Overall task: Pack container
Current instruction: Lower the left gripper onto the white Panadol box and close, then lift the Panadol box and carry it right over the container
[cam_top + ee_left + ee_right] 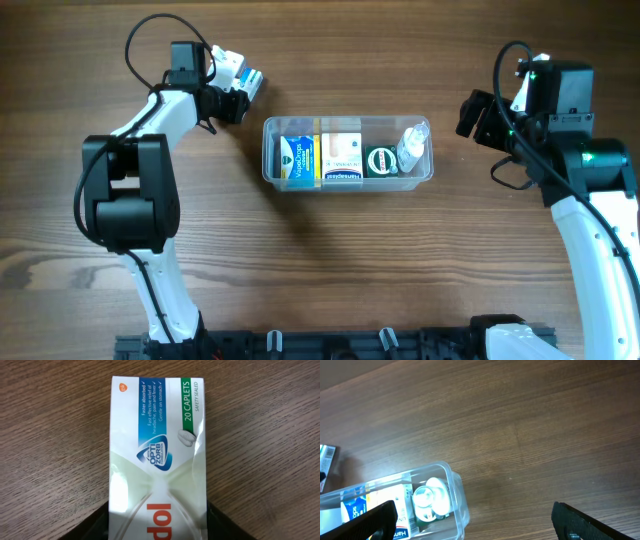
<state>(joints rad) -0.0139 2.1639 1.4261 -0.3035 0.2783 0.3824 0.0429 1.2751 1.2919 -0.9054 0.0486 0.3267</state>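
Nearly packed, the container (267, 150), four items (340, 155) inside, sits between the grippers as the left gripper (238, 88) clamps a caplet box (157, 450) between its fingers, not yet in, and the right gripper (468, 112) gapes wide and empty beside its bottle (412, 143) end.

The table (330, 270) was brown wood with darker grain streaks. The container (266, 152) near its middle was clear plastic. Inside sat a blue-and-yellow box (297, 160), a white and cream box (342, 158) with a blue band, a dark green square box (381, 160) and a pale, see-through bottle (412, 145). Toward the table's far left corner, the caplet box (157, 455) was white with blue and green bands, an orange dot, pale green curves and red lettering.
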